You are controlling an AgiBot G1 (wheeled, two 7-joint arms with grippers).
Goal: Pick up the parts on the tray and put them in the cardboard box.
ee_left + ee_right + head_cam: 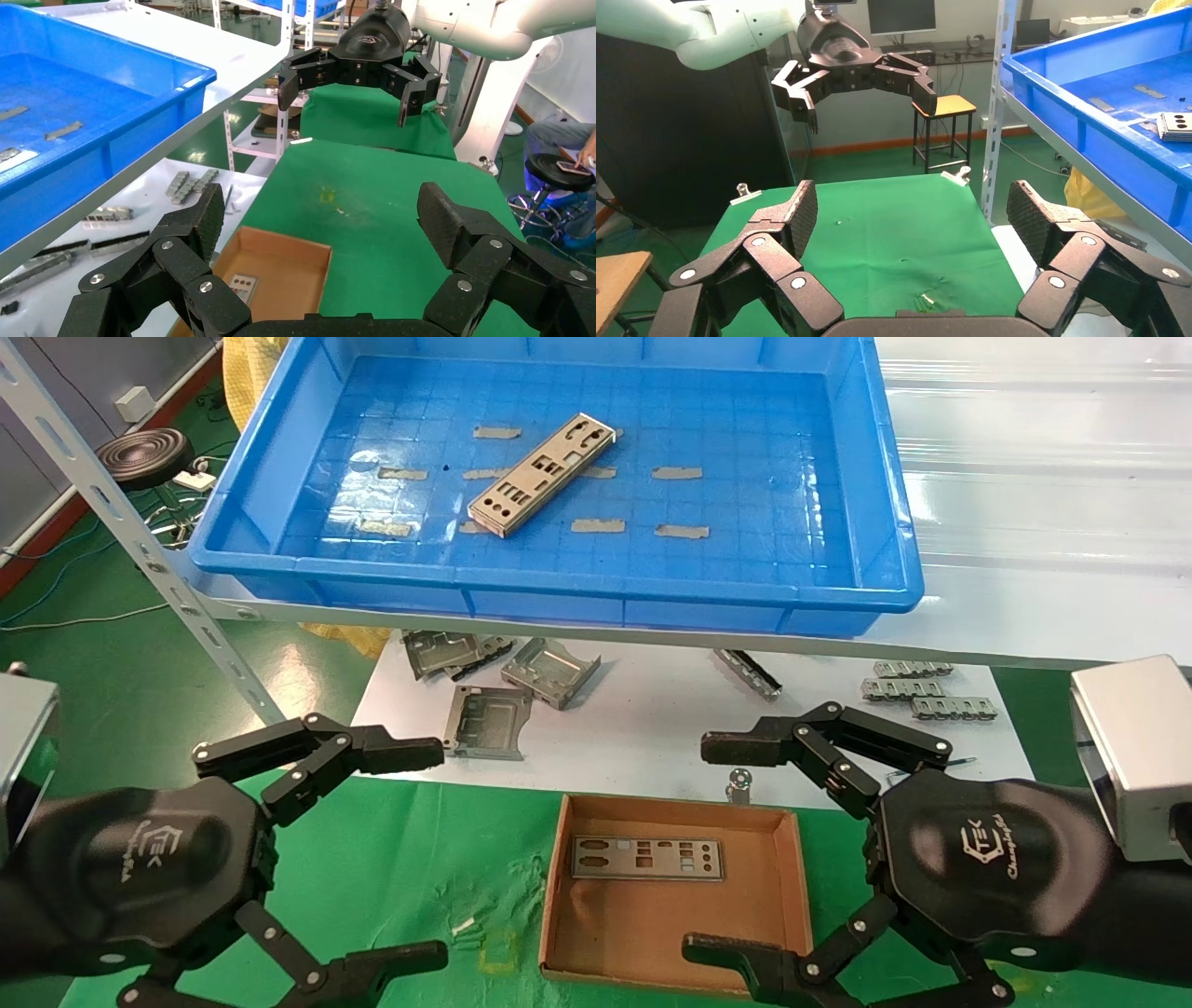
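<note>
Right claw [722, 850] gapes wide & empty just beside the cardboard box [797, 877], w/ one part [647, 858] flat inside next to it, left claw [419, 854] equally spread & idle opposite, last part [545, 473] up ahead in the tray [889, 505], prob. next pick.

The blue tray [559, 589] is cut off along its far wall by the top edge of the head view, and its front wall and the shelf under it hide the far ends of the grey brackets [503, 663] lying on the white sheet below. In the left wrist view the left gripper's finger [179, 253] covers the near corner of the cardboard box [288, 263], so only one end of the plate [242, 286] inside it shows. In the right wrist view only an end of the plate in the tray [1176, 126] shows, cut off by the picture edge.
</note>
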